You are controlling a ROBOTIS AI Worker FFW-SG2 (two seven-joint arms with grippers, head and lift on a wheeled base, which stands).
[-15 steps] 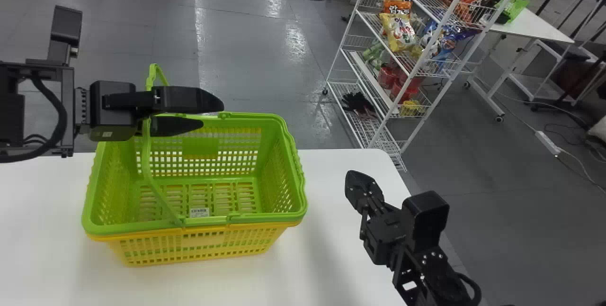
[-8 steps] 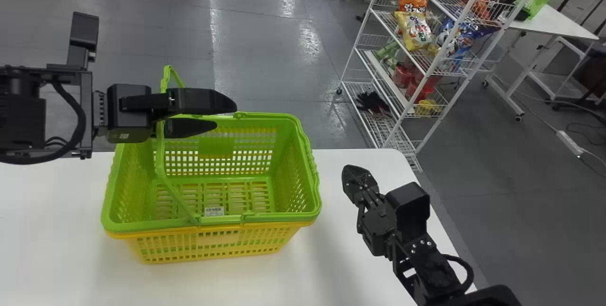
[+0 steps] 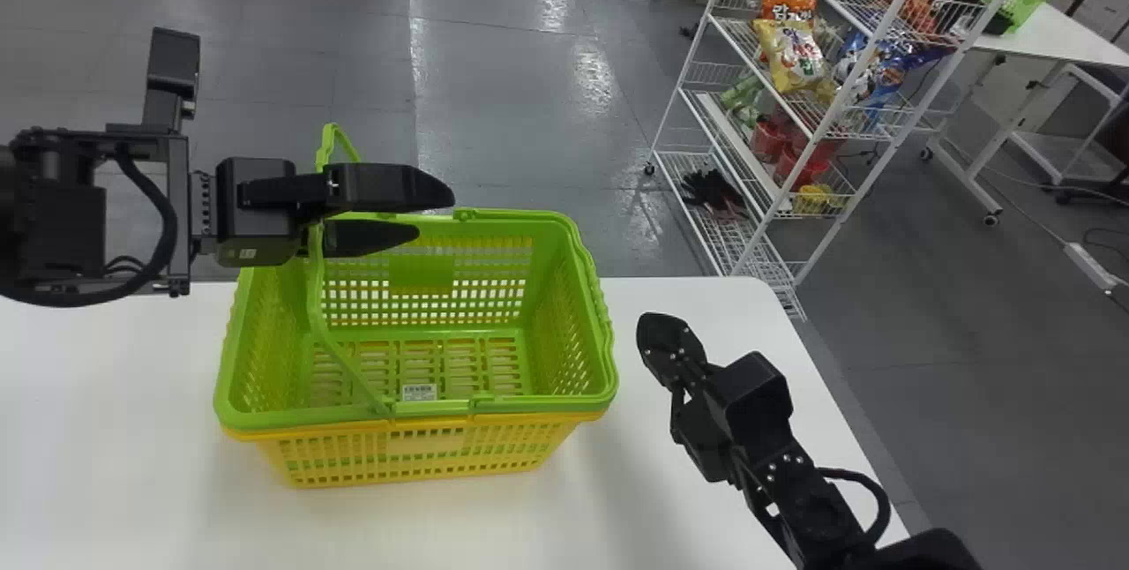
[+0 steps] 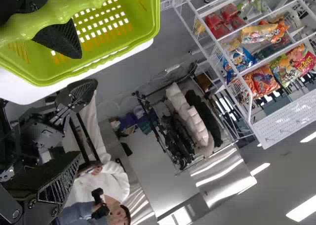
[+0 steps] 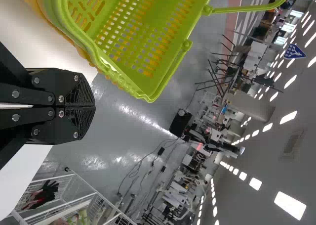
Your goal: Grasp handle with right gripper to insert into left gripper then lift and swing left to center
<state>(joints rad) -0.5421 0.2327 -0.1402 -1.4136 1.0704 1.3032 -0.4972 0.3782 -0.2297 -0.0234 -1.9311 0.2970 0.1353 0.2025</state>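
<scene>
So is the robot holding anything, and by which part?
Nothing is held: the left end effector is open at the handle; the right end effector is shut, empty.

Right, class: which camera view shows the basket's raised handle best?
The head view: most of the handle's arc shows, partly hidden by the left gripper. The left wrist view gives its grip close up; the right wrist view, a length beyond the basket.
</scene>
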